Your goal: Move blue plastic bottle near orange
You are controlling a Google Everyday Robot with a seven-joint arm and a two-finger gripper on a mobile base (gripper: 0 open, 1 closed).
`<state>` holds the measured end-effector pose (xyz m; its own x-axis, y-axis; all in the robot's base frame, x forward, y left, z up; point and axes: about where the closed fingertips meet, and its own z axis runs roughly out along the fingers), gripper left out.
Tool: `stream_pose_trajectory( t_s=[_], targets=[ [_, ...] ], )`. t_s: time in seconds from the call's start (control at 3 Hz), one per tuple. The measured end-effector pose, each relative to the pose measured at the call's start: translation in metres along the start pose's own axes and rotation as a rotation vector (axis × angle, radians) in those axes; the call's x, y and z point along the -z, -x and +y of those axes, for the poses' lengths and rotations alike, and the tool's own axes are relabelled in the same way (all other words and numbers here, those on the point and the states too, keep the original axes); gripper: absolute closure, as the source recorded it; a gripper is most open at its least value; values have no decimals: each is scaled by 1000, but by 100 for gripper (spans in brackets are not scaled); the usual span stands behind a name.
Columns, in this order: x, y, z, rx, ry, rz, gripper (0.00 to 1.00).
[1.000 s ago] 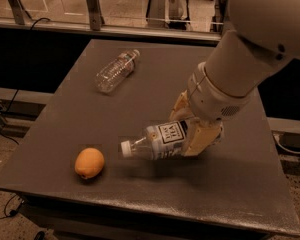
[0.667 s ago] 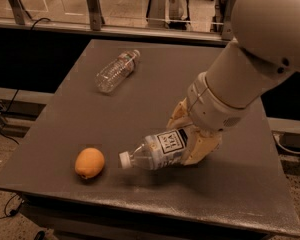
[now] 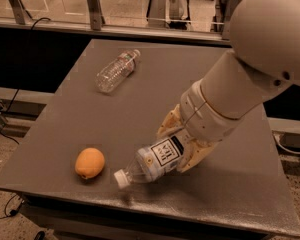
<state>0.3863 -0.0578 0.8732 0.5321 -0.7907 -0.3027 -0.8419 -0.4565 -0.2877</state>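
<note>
the gripper (image 3: 179, 145) is pinching the blue plastic bottle (image 3: 149, 164) near the front edge of the table (image 3: 140, 104), tilting its cap down toward the orange (image 3: 89, 162), which is sitting just beside it.

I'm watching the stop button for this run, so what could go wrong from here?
1. The gripper holds the blue plastic bottle tilted, with its cap pointing down towards the orange. A further push could nudge the round fruit and set it rolling.
2. Both sit close to the front edge of the table. If released on its side, the bottle may roll off.
</note>
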Motion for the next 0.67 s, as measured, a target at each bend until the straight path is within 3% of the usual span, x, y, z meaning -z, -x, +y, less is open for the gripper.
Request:
stream_pose_trajectory(
  t_s=[0.67],
  targets=[
    [-22, 13, -12, 148, 21, 38, 100]
  ],
)
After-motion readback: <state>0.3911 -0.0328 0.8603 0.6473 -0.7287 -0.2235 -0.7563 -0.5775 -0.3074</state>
